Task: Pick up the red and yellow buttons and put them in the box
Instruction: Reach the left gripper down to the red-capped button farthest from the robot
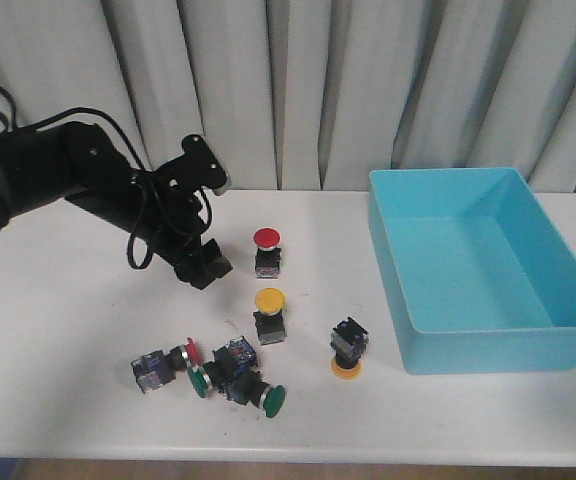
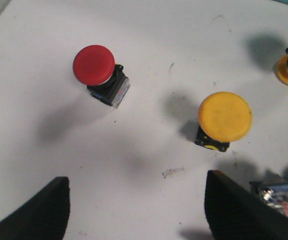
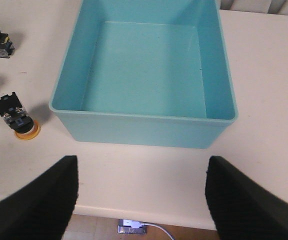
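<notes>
Green-capped switches (image 1: 238, 380) lie tumbled in a cluster at the near edge of the white counter (image 1: 68, 330), nearest the camera, with a red-capped button on its side (image 1: 163, 362) at the cluster's left end. Using the turquoise box (image 1: 568, 340) as landmark: an overturned yellow button (image 1: 348, 350) rests on its cap just left of the box's near left corner; further left an upright yellow button (image 1: 270, 314) stands, and behind that an upright red button (image 1: 267, 251), both well apart from the box. Nothing stands between these buttons and the box. Its inside holds nothing.

Left of the upright red button, the left pincer (image 1: 205, 265) hovers over bare counter with its jaws spread wide and nothing between them; in the left wrist view the red button (image 2: 100, 71) and yellow button (image 2: 223, 120) both lie ahead of the fingers (image 2: 36, 212), untouched. At the box's near side, the right pincer (image 3: 141, 197) hangs by the counter's front edge, jaws likewise wide apart and holding nothing, its fingers (image 3: 249, 200) pointing toward the box (image 3: 144, 127).
</notes>
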